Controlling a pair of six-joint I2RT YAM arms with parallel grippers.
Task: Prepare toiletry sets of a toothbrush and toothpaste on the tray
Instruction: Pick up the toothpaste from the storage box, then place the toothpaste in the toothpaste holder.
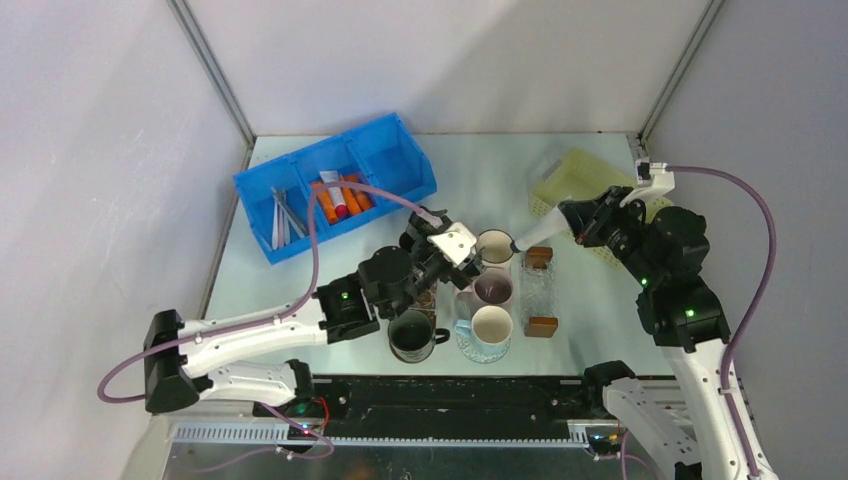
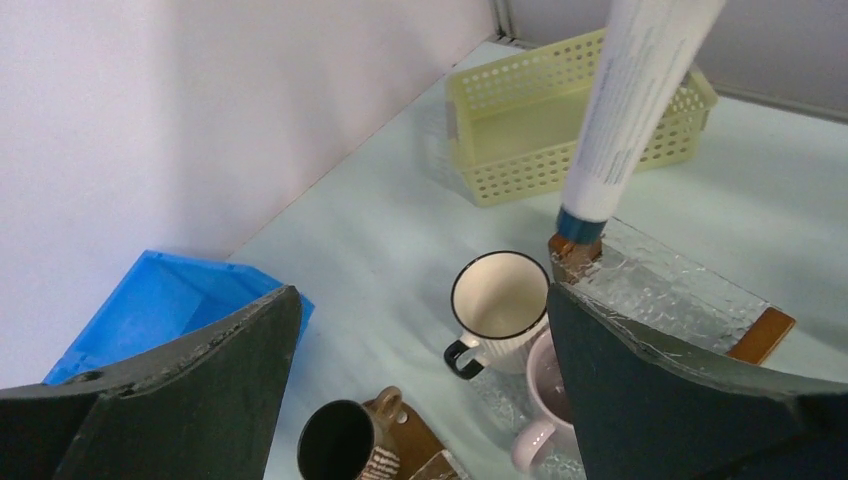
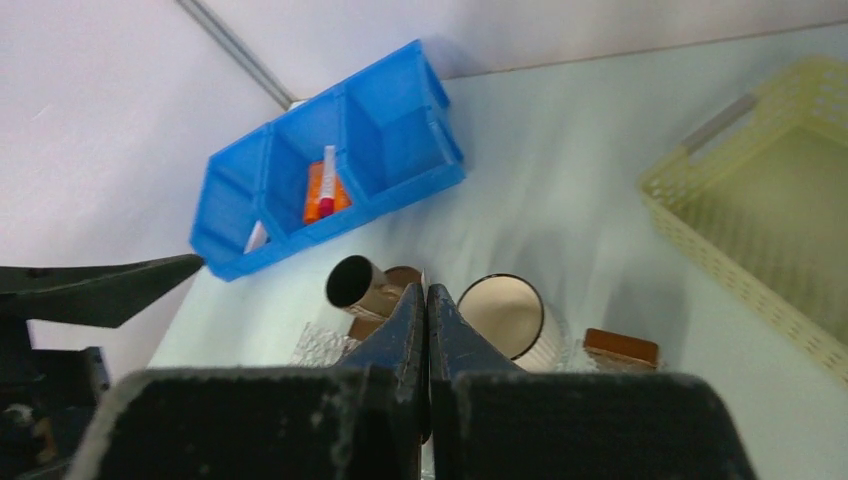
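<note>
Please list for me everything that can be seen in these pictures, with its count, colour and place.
blue bin: one, blue, three compartments, far left of table
toothbrushes: several, grey, bin's left compartment
orange toothpaste tubes: several, orange, bin's middle compartment
white toothpaste tube: one, white with dark cap, in the air right of the mugs
mugs: five; two white, one pink, one dark, one brown; table centre
clear box: one plainly seen, clear with brown ends, right of mugs
yellow basket: one, pale yellow, far right
table: one, pale
left gripper: open, above the mugs
right gripper: shut on the white toothpaste tube
</note>
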